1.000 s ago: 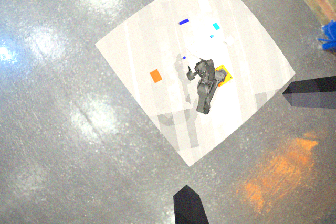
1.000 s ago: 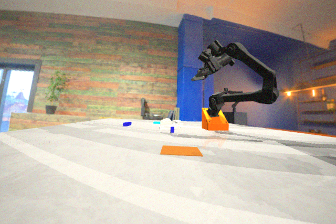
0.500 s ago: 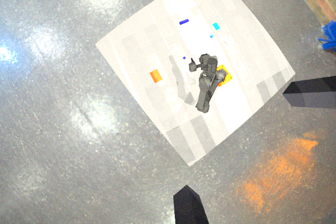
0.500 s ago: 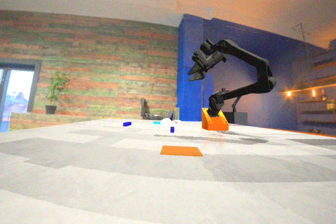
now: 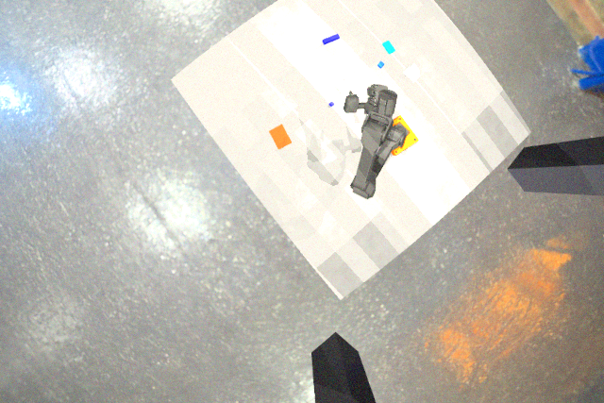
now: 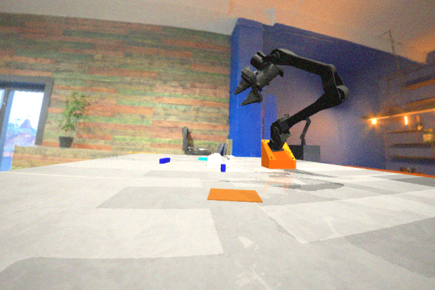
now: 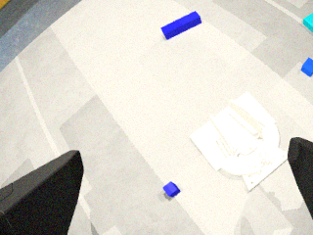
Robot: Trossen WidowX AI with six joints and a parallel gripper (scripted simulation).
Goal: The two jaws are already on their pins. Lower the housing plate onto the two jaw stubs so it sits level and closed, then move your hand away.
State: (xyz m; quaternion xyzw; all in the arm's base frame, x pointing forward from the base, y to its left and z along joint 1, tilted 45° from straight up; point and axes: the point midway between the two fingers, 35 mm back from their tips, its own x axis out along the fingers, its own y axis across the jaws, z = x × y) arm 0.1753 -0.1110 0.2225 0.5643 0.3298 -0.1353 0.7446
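A white assembly (image 7: pixel 235 142) (image 6: pixel 215 161) rests on the table. In the wrist view it has flat square-edged parts, a rounded part and raised narrow bars. The jaws, stubs and housing plate are all white and cannot be told apart surely, nor whether the plate sits level. In the top view the assembly is lost in glare. My gripper (image 6: pixel 238 99) (image 7: pixel 188 156) is open and empty, high above the table. In the wrist view the assembly shows near the right finger, well below it. No part touches the fingers.
A small blue cube (image 7: pixel 171 189) (image 5: pixel 331 104) (image 6: pixel 223 168), a dark blue bar (image 7: pixel 181 25) (image 5: pixel 330 39) (image 6: pixel 164 160), a lighter blue cube (image 7: pixel 308 67) (image 5: pixel 380 64), a cyan block (image 5: pixel 388 46) (image 6: pixel 202 158) and an orange square (image 5: pixel 279 136) (image 6: pixel 234 195) lie on the table.
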